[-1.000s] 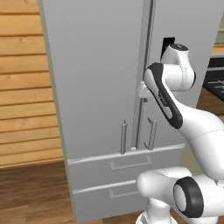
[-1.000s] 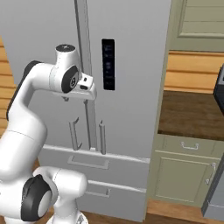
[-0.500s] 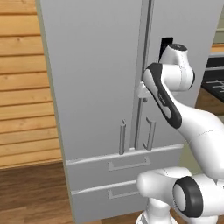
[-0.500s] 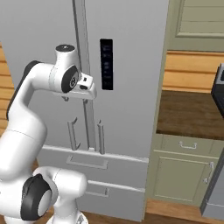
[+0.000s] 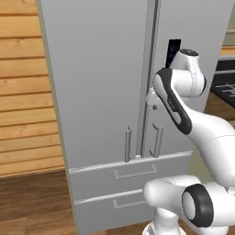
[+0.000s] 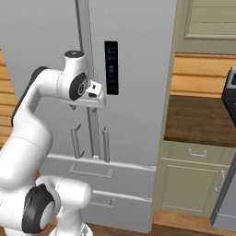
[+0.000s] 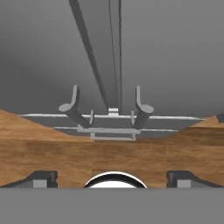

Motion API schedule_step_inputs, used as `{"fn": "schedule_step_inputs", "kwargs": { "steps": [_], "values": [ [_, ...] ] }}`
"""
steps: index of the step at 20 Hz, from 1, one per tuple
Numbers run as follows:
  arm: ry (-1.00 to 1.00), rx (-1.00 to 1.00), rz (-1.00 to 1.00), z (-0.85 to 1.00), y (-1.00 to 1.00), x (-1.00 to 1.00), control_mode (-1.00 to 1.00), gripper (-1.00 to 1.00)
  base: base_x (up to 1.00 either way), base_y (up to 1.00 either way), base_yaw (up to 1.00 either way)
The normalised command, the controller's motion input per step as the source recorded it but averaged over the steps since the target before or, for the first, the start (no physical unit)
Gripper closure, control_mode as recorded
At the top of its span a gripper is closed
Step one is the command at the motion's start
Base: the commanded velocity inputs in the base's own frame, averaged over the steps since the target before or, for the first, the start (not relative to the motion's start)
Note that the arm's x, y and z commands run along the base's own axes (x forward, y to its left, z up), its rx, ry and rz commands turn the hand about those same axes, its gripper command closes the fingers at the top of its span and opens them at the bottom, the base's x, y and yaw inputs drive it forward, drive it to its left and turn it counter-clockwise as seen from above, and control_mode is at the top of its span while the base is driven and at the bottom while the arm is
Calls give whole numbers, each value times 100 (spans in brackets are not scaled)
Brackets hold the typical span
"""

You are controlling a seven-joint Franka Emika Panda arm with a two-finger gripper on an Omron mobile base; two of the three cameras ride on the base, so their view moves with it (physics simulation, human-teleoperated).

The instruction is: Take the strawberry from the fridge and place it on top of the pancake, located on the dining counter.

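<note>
the closed light grey fridge (image 5: 105,92) stands just ahead of the gripper (image 7: 112,177), whose fingers are spread wide and empty, its two upright bar handles (image 7: 107,107) flanking the centre seam below the hand; the strawberry is presumably shut inside.

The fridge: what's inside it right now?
That cannot be seen. Both doors of the fridge are shut, so any shelves and food are covered. Only its grey front shows: two vertical bar handles, two lower drawers and a dark panel.
</note>
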Motion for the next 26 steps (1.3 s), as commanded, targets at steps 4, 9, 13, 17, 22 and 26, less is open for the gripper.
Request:
{"fn": "schedule_step_inputs", "kwargs": {
  "steps": [4,9,13,17,22,26],
  "values": [
    [3,6,0,-66,-66,2,-100,-100,0,0,0],
    [-7,5,0,-53,-54,2,-100,-100,0,0,0],
    [-5,0,0,-29,0,18,-100,-100,0,0,0],
    [0,0,2,-13,-10,20,-100,-100,0,0,0],
    [-4,-2,0,-33,-3,19,-100,-100,0,0,0],
    [0,-6,0,-58,18,41,-100,-100,0,0,0]
  ]
}}
